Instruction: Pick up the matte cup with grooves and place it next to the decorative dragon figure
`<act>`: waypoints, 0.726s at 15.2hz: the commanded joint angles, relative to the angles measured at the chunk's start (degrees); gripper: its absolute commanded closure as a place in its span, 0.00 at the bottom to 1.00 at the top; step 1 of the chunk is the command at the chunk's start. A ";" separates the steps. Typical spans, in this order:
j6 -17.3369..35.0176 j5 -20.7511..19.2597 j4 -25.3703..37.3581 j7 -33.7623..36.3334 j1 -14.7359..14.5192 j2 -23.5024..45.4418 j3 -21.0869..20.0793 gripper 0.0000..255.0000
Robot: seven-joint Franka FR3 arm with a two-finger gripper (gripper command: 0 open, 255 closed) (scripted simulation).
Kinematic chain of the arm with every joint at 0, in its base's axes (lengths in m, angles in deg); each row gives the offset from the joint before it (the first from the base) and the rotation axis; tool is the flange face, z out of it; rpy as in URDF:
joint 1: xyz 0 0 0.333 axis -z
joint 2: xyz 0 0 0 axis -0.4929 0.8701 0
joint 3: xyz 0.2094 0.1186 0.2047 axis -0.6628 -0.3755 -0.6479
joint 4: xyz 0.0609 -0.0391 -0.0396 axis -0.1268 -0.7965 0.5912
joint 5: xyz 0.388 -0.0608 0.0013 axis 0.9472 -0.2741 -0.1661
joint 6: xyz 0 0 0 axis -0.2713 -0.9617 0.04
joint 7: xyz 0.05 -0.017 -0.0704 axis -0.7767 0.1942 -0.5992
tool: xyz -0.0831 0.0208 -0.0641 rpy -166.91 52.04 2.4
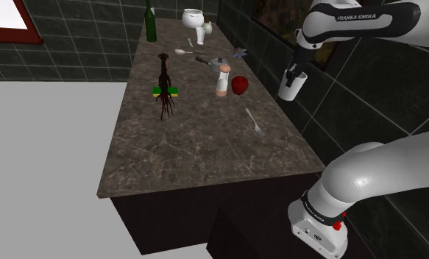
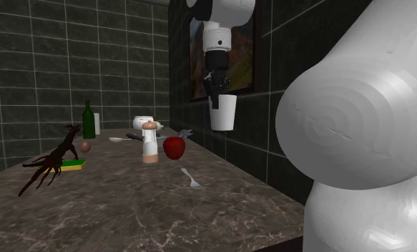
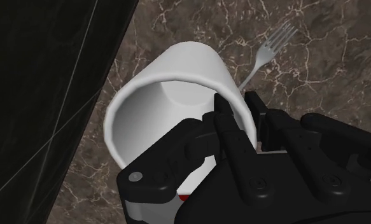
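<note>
One white cup (image 2: 223, 112) hangs in the air, clasped by the black tool (image 2: 215, 93), whose fingers pinch the cup's wall, one inside the rim and one outside. The cup is clear of the marbled bench (image 1: 198, 162), close to the dark tiled wall, with a fork (image 3: 270, 51) lying on the bench below. Well apart, across the bench, stands the dark dragon figure (image 1: 164, 84). A red apple (image 1: 239, 85) and a pepper mill (image 1: 221, 77) stand between.

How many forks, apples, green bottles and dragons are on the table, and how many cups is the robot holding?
Fork: 1
Apple: 1
Green bottle: 1
Dragon: 1
Cup, held: 1
Total: 5
</note>
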 commanded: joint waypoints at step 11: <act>-9.43 0.91 9.42 -0.63 -0.44 0.00 -1.03 1.00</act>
